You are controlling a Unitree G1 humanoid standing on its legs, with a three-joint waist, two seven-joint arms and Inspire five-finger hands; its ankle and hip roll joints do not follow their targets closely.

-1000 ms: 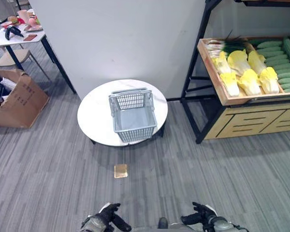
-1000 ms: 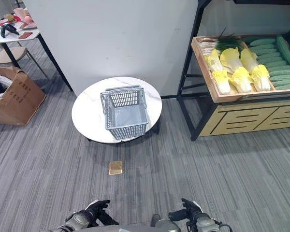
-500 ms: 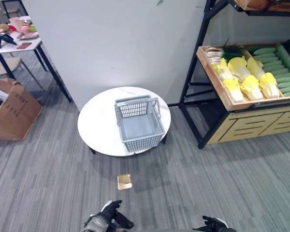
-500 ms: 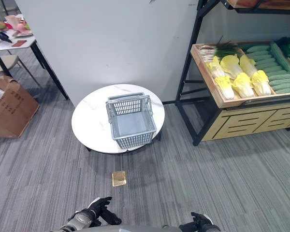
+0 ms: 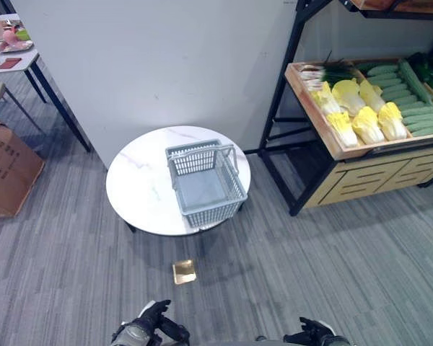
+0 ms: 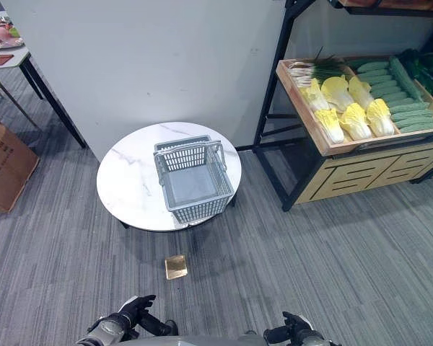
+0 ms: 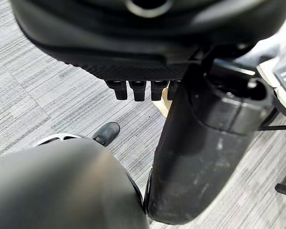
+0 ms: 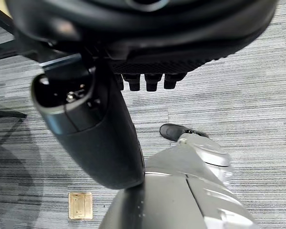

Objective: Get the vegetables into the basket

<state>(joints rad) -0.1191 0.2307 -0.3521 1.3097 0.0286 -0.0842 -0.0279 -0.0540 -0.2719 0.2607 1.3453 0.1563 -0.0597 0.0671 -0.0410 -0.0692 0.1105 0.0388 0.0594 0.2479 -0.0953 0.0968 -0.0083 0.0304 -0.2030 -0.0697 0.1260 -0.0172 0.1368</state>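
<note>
An empty grey plastic basket with its handle folded back stands on a round white table ahead of me. To the right, a wooden crate on a black rack holds yellow-white cabbages, green cucumbers and spring onions. My left hand hangs low at the near edge, fingers relaxed and holding nothing. My right hand is equally low on the right, its fingers loose and empty. Both hands are far from the basket and the crate.
A white wall panel rises behind the table. A cardboard box and a white desk with small items are at the far left. A brass floor plate lies on the grey carpet before the table.
The whole picture has shifted as the camera moved, so the box and desk slid leftward. My right hand sits lower at the bottom edge than one second ago.
</note>
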